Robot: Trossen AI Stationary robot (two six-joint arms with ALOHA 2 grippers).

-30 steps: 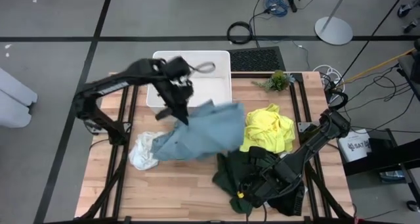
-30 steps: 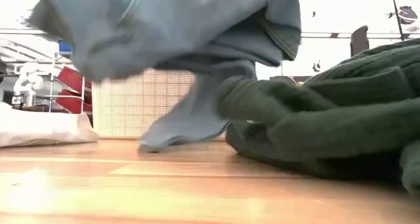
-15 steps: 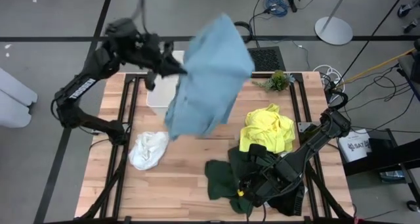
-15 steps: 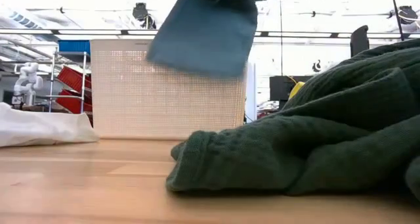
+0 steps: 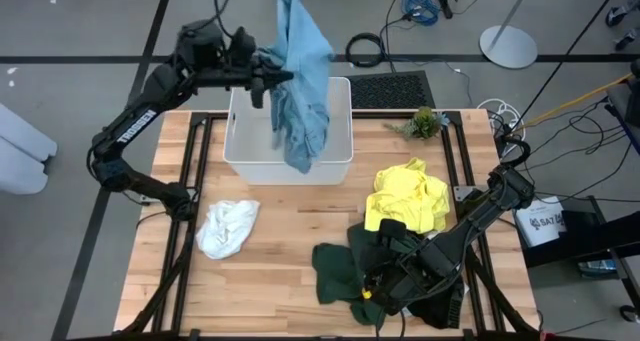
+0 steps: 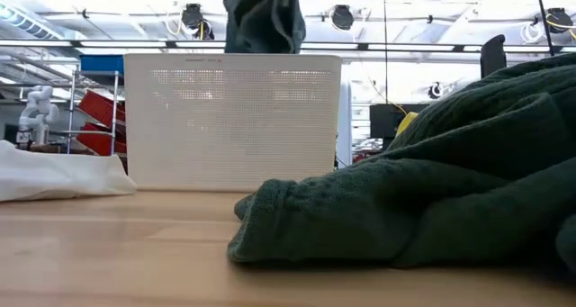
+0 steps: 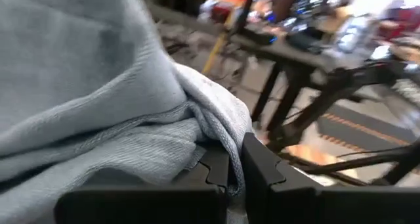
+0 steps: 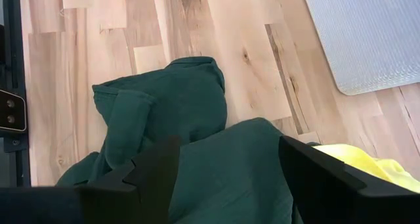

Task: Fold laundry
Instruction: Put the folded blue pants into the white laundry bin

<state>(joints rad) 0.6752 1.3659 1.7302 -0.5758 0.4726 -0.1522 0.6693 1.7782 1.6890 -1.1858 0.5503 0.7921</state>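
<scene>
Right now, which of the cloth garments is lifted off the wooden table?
The light blue cloth garment, hanging from the left gripper above the white plastic tub; the others lie on the table.

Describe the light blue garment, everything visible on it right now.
The light blue garment is a soft, matte woven-looking cloth with a stitched hem visible in the left wrist view. It hangs bunched and draped in the air, pinched near its upper part by the shut left gripper, with folds trailing down over the white tub; whether its lowest end touches the tub cannot be told. In the low view it shows above the tub's perforated wall. Nothing else touches it.
</scene>
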